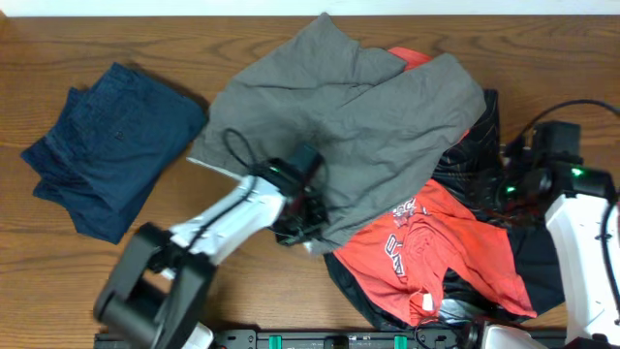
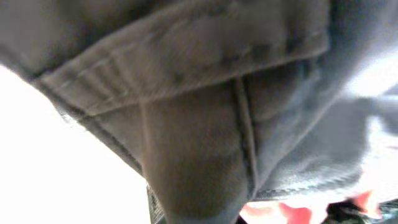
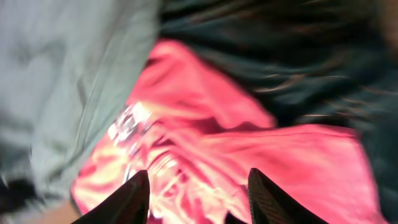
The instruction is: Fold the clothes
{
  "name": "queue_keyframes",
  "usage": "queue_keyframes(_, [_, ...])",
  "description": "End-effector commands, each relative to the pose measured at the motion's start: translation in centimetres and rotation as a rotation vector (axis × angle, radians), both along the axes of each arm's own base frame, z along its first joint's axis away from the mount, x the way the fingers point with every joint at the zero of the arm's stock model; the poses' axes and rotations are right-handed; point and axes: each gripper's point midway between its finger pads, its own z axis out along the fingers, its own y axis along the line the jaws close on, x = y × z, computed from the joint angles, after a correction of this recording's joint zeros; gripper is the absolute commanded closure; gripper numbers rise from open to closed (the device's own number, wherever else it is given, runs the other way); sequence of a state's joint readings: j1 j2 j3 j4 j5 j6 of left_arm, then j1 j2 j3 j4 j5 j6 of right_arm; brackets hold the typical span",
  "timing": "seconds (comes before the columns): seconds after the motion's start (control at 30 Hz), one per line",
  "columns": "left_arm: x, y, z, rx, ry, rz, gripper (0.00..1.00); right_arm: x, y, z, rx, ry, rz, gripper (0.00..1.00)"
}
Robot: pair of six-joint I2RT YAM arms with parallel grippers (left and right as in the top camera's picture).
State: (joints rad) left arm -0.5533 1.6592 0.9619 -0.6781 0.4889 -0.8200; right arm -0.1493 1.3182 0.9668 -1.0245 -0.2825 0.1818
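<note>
Grey shorts [image 1: 368,116] stretch away from the left fingers [image 1: 298,221], which meet their near hem; whether they grip is hidden. Right fingers [image 3: 135,198] hang parted over a red garment [image 3: 249,155].

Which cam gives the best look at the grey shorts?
Overhead: the grey shorts show nearly whole, draped over the red garment, left gripper at their lower edge. Left wrist shows only a blurred close-up of seam and hem. Right wrist catches just a blurred grey strip on its left side.
</note>
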Motion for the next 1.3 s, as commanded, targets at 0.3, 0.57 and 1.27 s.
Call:
queue_keyframes(0.3, [5.8,2.7,12.6,-0.146,-0.497,0.060,0.94,-2.8,12.6,-3.1,0.149,-0.069,0.507,0.56])
queue_keyframes(0.57, [6.0,3.5,14.4,-0.147,-0.564,0.084,0.94,-3.9,18.7,-5.8,0.175,-0.201,0.740,0.65])
queue_keyframes(1.27, [3.1,5.0,12.2,-0.062,-0.424,0.075,0.94,8.9,8.2,-13.4,-0.316,-0.348,0.273,0.68])
